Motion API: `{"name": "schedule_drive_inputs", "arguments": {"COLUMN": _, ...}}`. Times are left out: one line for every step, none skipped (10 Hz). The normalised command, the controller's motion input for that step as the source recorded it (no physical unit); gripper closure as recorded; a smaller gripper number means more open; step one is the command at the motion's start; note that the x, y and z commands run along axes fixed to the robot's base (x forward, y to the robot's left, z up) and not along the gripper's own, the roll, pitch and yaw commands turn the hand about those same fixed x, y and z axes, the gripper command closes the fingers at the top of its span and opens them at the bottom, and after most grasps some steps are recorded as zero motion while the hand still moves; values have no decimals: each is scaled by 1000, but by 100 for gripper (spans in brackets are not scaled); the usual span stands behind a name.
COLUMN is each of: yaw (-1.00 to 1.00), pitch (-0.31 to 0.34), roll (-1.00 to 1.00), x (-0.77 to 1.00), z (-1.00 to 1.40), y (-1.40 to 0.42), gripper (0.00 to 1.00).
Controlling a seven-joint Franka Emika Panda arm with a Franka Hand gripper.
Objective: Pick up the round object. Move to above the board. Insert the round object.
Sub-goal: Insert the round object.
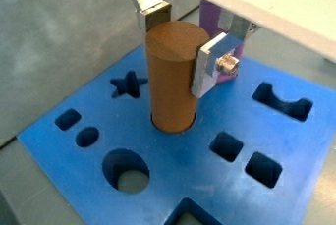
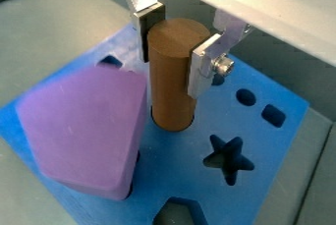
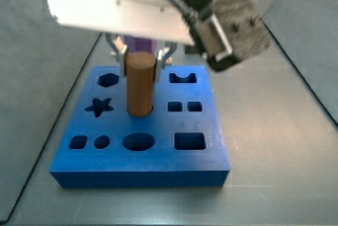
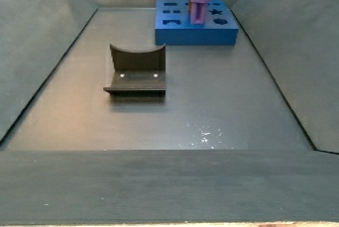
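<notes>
One peg standing in its hole, the fingers alongside it

Both wrist views show the round object upright with its lower end sunk in a round cut-out of the board, so the insertion looks nearly or fully made. The gripper straddles the peg's upper part, one silver finger at either side. The plates sit right against the wood, yet I cannot tell whether they press it or have let go. A wrist view also shows the purple peg standing large on the board beside it. In a side view the round object rises straight from the board under the gripper, held vertical to match the hole. Another side view shows the fixture on the floor, well apart from the board.
</notes>
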Motion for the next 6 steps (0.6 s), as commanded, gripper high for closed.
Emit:
{"name": "schedule_drive_inputs", "arguments": {"yaw": -63, "pitch": 0, "roll": -177, "x": 0, "z": -737, "y": -60, "gripper": 100}}
{"name": "schedule_drive_inputs", "arguments": {"yaw": -51, "pitch": 0, "roll": -131, "x": 0, "z": -657, "y": -37, "gripper": 100}}
{"name": "schedule_drive_inputs", "arguments": {"yaw": -34, "pitch": 0, "roll": -166, "x": 0, "z": -477, "y": -20, "gripper": 100}}
{"name": "schedule_drive_inputs", "arguments": {"yaw": 0, "pitch": 0, "roll": -374, "x": 0, "z": -189, "y": 0, "gripper": 100}}
{"name": "schedule_drive_inputs", "arguments": {"yaw": 0, "pitch": -26, "roll": -140, "x": 0, "z": -54, "y": 0, "gripper": 100}}
{"name": "schedule_drive_inputs", "arguments": {"yaw": 0, "pitch": 0, "roll": 0, "x": 0, "z": 0, "y": 0, "gripper": 100}}
